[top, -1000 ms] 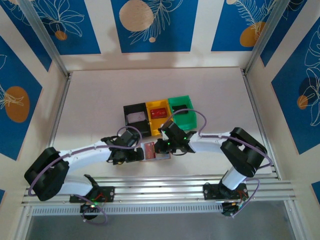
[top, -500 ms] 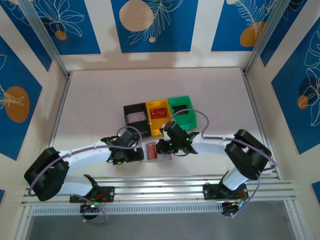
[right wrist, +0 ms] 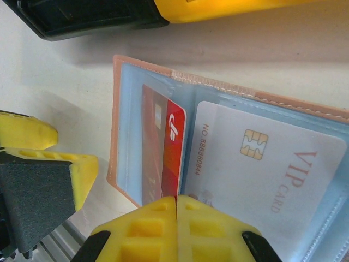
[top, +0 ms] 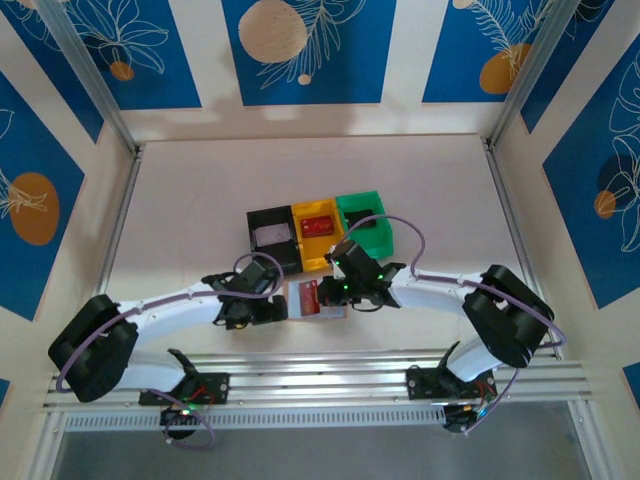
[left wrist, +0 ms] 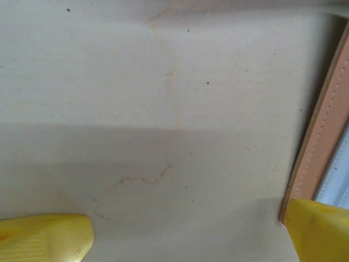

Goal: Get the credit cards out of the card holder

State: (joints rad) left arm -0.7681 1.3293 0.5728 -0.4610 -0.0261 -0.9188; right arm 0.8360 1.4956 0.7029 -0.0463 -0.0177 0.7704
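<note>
Two cards (right wrist: 262,169) in one holder (right wrist: 124,109); left end effector (left wrist: 182,234) spread, right end effector (right wrist: 175,206) closed.

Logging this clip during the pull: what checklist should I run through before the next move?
1. Holder lies open on the table: ok.
2. Red card is partly out of its pocket: ok.
3. White card sits in the other pocket: ok.
4. Right tool is shut at the red card's edge; card gripped: cannot tell.
5. Left tool is open, one finger at the holder's edge; holder pinned: cannot tell.
</note>
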